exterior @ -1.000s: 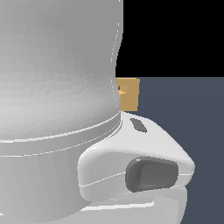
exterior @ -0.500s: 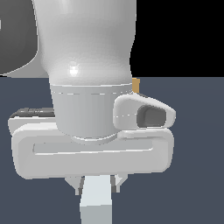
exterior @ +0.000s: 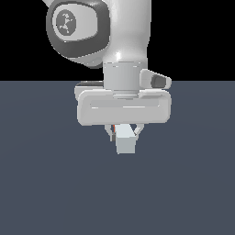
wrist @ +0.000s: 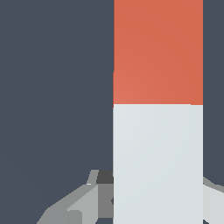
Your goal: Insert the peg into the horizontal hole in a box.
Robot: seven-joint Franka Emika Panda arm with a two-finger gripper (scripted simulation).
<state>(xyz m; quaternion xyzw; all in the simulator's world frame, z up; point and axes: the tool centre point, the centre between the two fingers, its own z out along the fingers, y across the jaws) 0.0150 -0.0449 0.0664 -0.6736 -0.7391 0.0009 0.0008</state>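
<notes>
Dark slate floor (exterior: 46,183) fills the scene. Gripper (exterior: 125,133) is closed around the peg (wrist: 157,109) on its white half, with the orange half at 12 o'clock in the wrist view. Transport step: next, locate the box, currently not visible.

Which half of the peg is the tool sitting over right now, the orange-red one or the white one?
The white half: in the wrist view the tool's fingers flank it, while the orange-red half extends beyond them.
</notes>
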